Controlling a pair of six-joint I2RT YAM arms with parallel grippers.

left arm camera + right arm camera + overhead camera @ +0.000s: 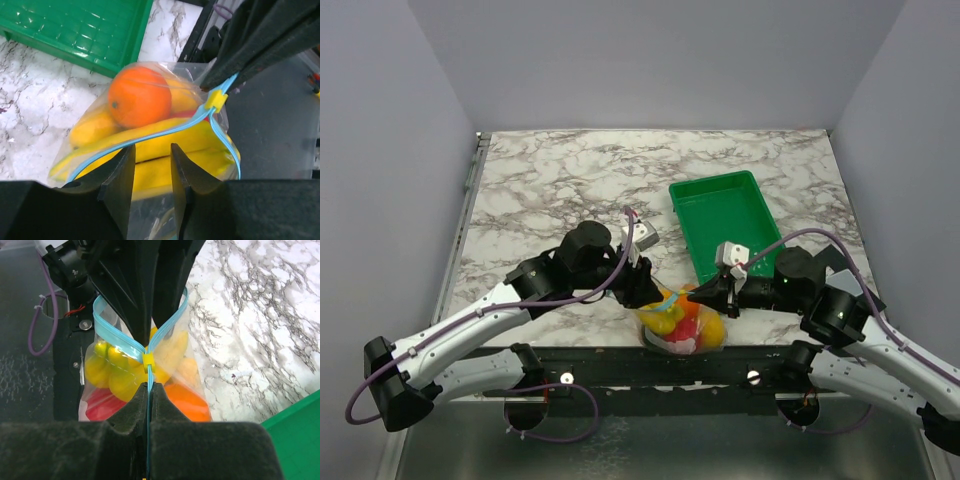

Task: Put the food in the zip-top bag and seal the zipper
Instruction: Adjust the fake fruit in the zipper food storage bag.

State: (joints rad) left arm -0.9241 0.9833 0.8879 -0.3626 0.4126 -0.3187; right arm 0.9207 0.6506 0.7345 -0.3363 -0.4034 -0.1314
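marble table (540,190): zip-top bag (682,325) holds the food (139,96), green tray (720,215) nearby.

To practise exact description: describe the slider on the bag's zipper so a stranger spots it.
At the marble table's near edge, by the green tray, is a clear bag of fruit. On its light blue zipper rides the slider: a boxy yellow clip, unlike the rounded fruit inside.

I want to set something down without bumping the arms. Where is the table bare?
The marble table is bare left of the green tray, out to its left and far edges, and in a narrower strip beyond the tray. It is crowded at the near middle, where the left gripper and right gripper meet at the zip-top bag.
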